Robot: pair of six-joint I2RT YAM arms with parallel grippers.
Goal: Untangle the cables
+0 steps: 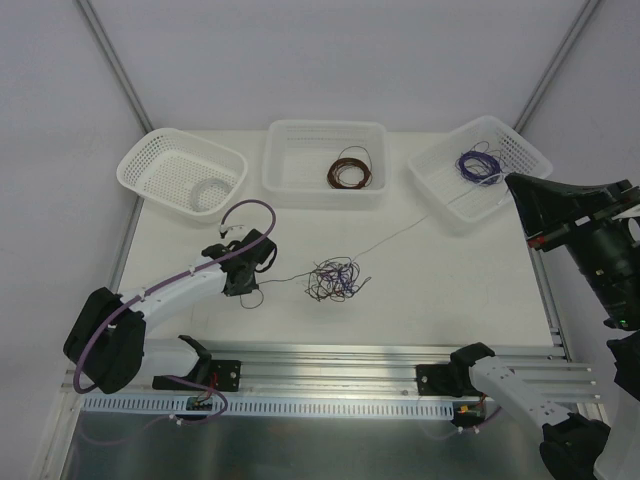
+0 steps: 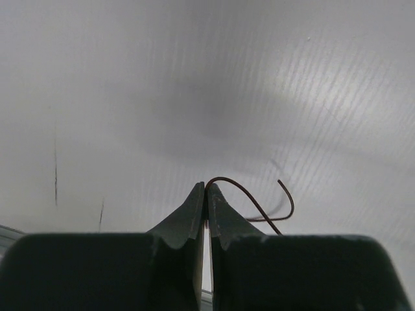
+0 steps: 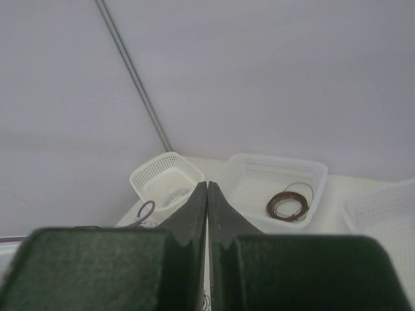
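Note:
The cables (image 1: 333,279) lie as a small messy clump of purple, brown and pale strands at the middle of the table. A thin strand (image 1: 285,278) runs left from the clump to my left gripper (image 1: 250,295), which is low over the table. In the left wrist view that gripper (image 2: 206,186) is shut on a brown cable end (image 2: 249,197) that curls out to the right of its tips. My right gripper (image 1: 515,185) is raised at the right side, over the right basket's corner. It is shut on a thin pale strand that runs to the clump.
Three white baskets stand along the back: the left (image 1: 150,150) holds a white coil (image 1: 210,190), the middle (image 1: 300,135) a brown coil (image 1: 350,170), the right (image 1: 520,150) a purple coil (image 1: 478,165). A fine strand (image 1: 400,232) runs from the clump toward the right basket.

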